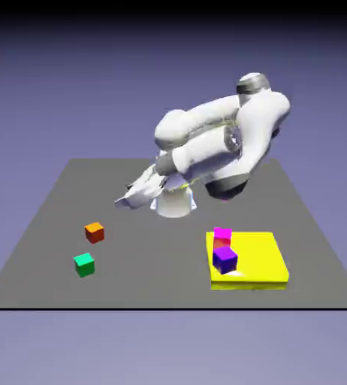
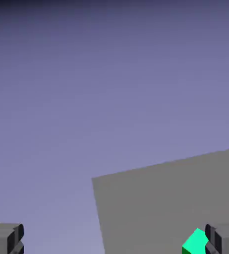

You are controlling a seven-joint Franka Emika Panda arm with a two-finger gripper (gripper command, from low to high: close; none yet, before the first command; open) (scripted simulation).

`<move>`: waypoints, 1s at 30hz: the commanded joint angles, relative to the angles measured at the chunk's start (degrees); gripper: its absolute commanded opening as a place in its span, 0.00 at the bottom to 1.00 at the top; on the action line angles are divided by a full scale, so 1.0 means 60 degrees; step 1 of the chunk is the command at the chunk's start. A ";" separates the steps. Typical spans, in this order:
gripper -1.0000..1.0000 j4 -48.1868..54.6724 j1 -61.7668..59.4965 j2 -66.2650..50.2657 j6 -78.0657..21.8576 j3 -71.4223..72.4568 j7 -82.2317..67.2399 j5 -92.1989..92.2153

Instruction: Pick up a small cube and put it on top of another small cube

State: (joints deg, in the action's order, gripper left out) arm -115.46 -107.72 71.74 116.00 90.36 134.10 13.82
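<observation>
The small green cube (image 1: 84,264) rests on the grey table (image 1: 154,248) toward the exterior view's left front. An orange cube (image 1: 94,232) of like size sits just behind it, a small gap apart. My gripper (image 1: 124,199) hangs in the air above the table, behind and to the right of both cubes, tilted low and pointing to the exterior view's left. In the hand view the two grey fingertips (image 2: 5,239) stand far apart at the bottom corners, so the gripper (image 2: 114,243) is open and holds nothing. A corner of the green cube (image 2: 196,243) peeks in beside the right fingertip.
A flat yellow slab (image 1: 263,259) lies at the exterior view's right front, carrying a magenta cube (image 1: 222,234), a purple cube (image 1: 224,260) and a reddish one between them. The hand view shows a table corner (image 2: 176,198) against the backdrop.
</observation>
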 commanded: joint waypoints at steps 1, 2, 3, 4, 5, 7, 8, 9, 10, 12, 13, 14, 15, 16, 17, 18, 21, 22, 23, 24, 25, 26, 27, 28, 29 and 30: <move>0.50 0.0146 -0.0347 0.0125 -0.0185 0.0289 0.0293 0.0044; 0.50 0.0291 -0.0693 0.0250 -0.0371 0.0577 0.0586 0.0088; 0.50 0.0436 -0.1039 0.0374 -0.0556 0.0866 0.0878 0.0132; 0.50 0.0582 -0.1385 0.0499 -0.0741 0.1154 0.1171 0.0177; 0.50 0.0727 -0.1731 0.0624 -0.0926 0.1443 0.1463 0.0221; 0.50 0.1018 -0.2423 0.0873 -0.1296 0.2020 0.2048 0.0309; 0.50 0.1163 -0.2769 0.0998 -0.1482 0.2308 0.2341 0.0353; 0.50 0.1309 -0.3115 0.1123 -0.1667 0.2597 0.2634 0.0397; 0.50 0.1454 -0.3461 0.1248 -0.1852 0.2885 0.2926 0.0441; 0.50 0.1745 -0.4153 0.1497 -0.2222 0.3462 0.3511 0.0530; 0.50 0.1890 -0.4499 0.1622 -0.2408 0.3751 0.3804 0.0574; 0.50 0.2035 -0.4846 0.1747 -0.2593 0.4039 0.4096 0.0618; 0.50 0.1932 -0.5022 0.1879 -0.2427 0.4262 0.4220 0.0717; 0.50 0.1652 -0.5078 0.2017 -0.2012 0.4437 0.4224 0.0856; 0.50 0.1372 -0.5134 0.2155 -0.1597 0.4613 0.4228 0.0995; 0.50 0.1280 -0.5152 0.2201 -0.1460 0.4671 0.4229 0.1041; 0.00 0.1559 -0.5096 0.2063 -0.1874 0.4495 0.4225 0.0902; 0.00 0.1839 -0.5040 0.1925 -0.2289 0.4320 0.4221 0.0763; 0.00 0.2062 -0.4981 0.1794 -0.2662 0.4155 0.4213 0.0643; 0.00 0.1721 -0.4883 0.1735 -0.2619 0.4092 0.4157 0.0697; 0.00 0.1375 -0.4786 0.1677 -0.2572 0.4030 0.4101 0.0753; 0.00 0.1029 -0.4688 0.1618 -0.2525 0.3968 0.4044 0.0809; 0.00 0.0683 -0.4590 0.1560 -0.2478 0.3907 0.3988 0.0865; 0.00 0.0337 -0.4493 0.1502 -0.2431 0.3845 0.3932 0.0921; 0.00 -0.0009 -0.4395 0.1443 -0.2384 0.3783 0.3875 0.0977; 0.00 -0.0355 -0.4297 0.1385 -0.2337 0.3721 0.3819 0.1033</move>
State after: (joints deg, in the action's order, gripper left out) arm -117.59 -133.50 80.05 102.04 112.69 157.03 19.97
